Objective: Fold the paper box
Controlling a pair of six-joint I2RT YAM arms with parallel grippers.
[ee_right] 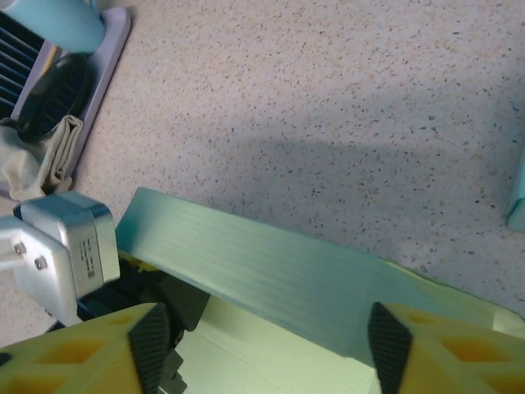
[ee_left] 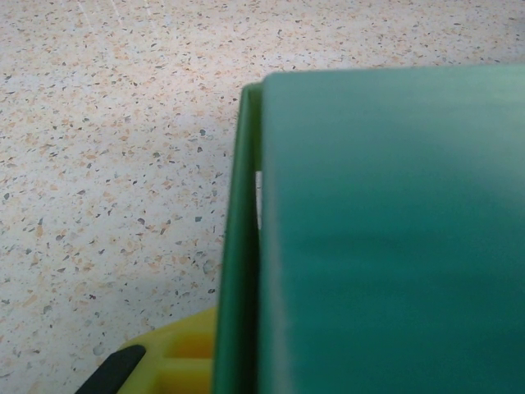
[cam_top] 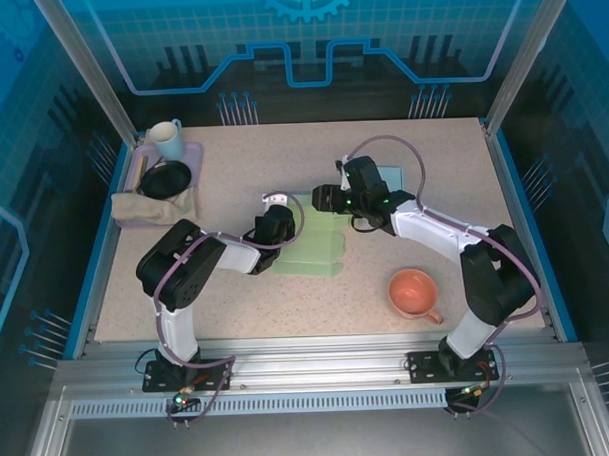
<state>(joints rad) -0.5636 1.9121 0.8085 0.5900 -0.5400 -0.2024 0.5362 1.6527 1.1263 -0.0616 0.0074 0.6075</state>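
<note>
The pale green paper box (cam_top: pixel 320 249) lies mostly flat in the middle of the table. My left gripper (cam_top: pixel 282 225) is at the box's left edge, shut on a green panel (ee_left: pixel 385 238). That panel covers most of the left wrist view, with one yellow finger (ee_left: pixel 168 361) beside its folded edge. My right gripper (cam_top: pixel 326 199) is at the box's far edge. It (ee_right: pixel 267 349) stands open, and its black pads (ee_right: pixel 152 341) are above the box, with a raised flap (ee_right: pixel 262 263) that runs across in front of them.
An orange cup (cam_top: pixel 415 292) sits at the front right. At the back left, a lilac tray (cam_top: pixel 194 152) holds a light blue mug (cam_top: pixel 165 140), a black bowl (cam_top: pixel 166 179) and a beige cloth (cam_top: pixel 144 207). The left arm's wrist (ee_right: pixel 70 246) is close to my right fingers.
</note>
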